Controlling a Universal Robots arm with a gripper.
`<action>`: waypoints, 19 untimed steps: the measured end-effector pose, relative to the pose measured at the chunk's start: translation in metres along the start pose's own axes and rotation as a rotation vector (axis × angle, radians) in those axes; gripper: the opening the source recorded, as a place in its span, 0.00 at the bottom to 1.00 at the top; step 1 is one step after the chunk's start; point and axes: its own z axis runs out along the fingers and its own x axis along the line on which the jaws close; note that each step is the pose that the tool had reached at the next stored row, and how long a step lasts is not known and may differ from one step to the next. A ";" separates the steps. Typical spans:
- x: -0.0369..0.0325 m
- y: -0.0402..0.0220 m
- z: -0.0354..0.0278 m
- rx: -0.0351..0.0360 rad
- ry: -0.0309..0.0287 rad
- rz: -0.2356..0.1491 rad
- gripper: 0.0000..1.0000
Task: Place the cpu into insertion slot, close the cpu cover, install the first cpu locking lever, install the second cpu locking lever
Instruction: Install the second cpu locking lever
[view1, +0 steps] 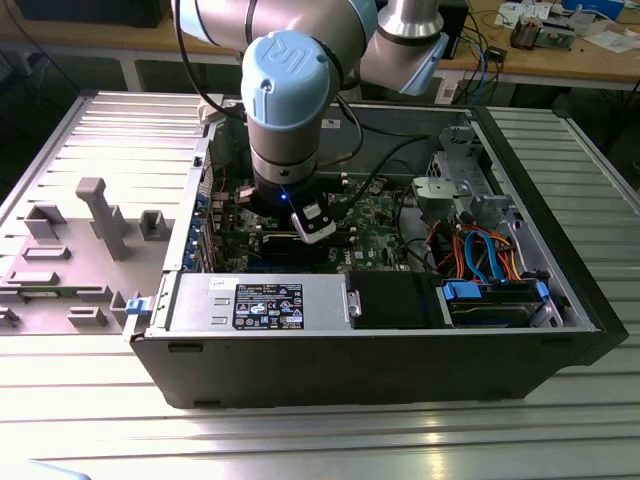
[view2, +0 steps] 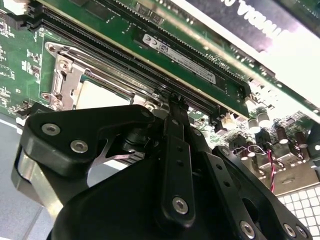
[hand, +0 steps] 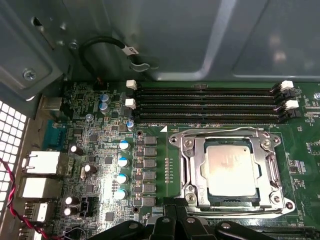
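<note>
First wrist view: cpu (hand: 231, 169) lying seated in insertion slot (hand: 197, 172), cpu cover (hand: 186, 150) resting closed around it, window framing the chip. Gripper (hand: 172, 220) hanging just beside the socket's near edge; fingers shut on nothing. Handling, by estimate: light, stiff, fragile; gripping by edges only.

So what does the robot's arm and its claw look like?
The arm is a fat silver-grey tube with round light-blue caps on its joints, and one cap carries a raised pale marking. Black cables loop beside it. The gripper is black, made of flat, chunky linked bars fastened with shiny silver screws.
</note>
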 end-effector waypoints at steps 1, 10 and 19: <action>0.0000 0.0003 0.0000 0.0010 -0.0002 0.000 0.11; 0.0000 0.0017 -0.0020 0.0163 0.0000 0.000 0.11; 0.0000 0.0028 0.0004 0.0098 0.0000 0.000 0.11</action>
